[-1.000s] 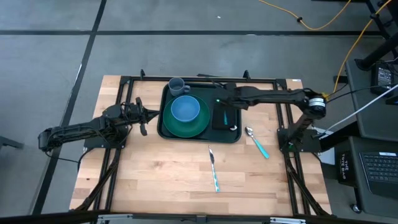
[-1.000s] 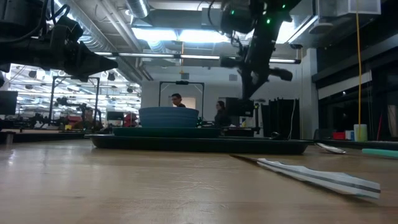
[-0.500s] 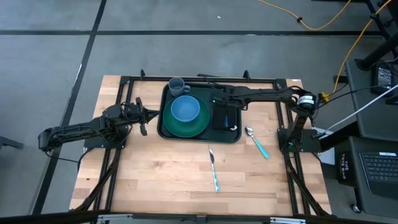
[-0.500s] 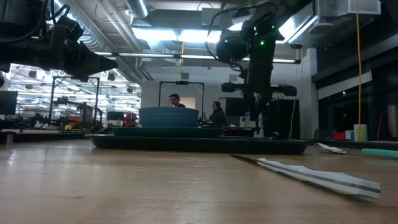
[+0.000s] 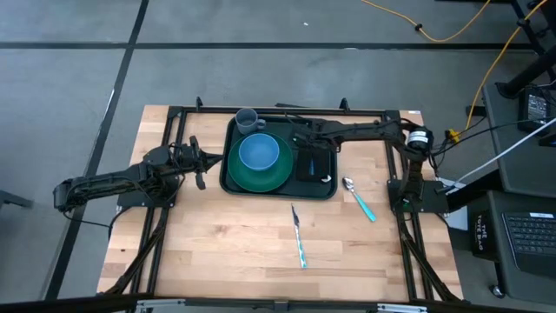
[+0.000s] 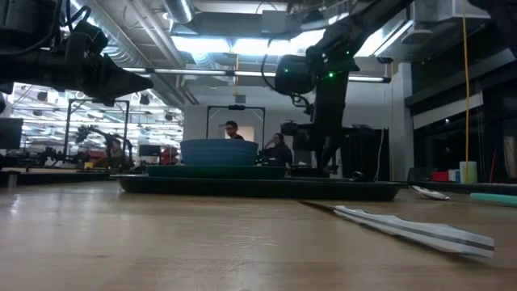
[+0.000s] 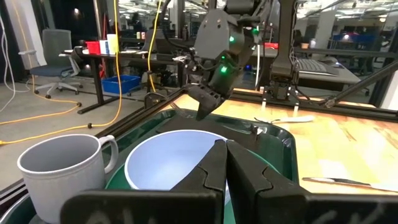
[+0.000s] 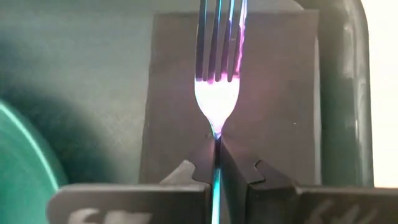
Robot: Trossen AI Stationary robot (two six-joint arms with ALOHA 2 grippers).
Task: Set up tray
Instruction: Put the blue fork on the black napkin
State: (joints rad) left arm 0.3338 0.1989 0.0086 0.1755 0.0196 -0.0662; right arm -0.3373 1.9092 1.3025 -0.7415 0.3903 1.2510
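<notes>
1. Two arms: the right gripper pinches a fork above the black napkin in the tray.
2. The left gripper, pressed together, waits beside the tray.

The right arm extends from its base at the table's right side across toward the centre, wrist angled downward, with the right gripper pointing down and its fingers closed on a fork. The left arm is held raised over the table's left side, reaching inward, with the left gripper closed and empty, its fingers pressed together.
</notes>
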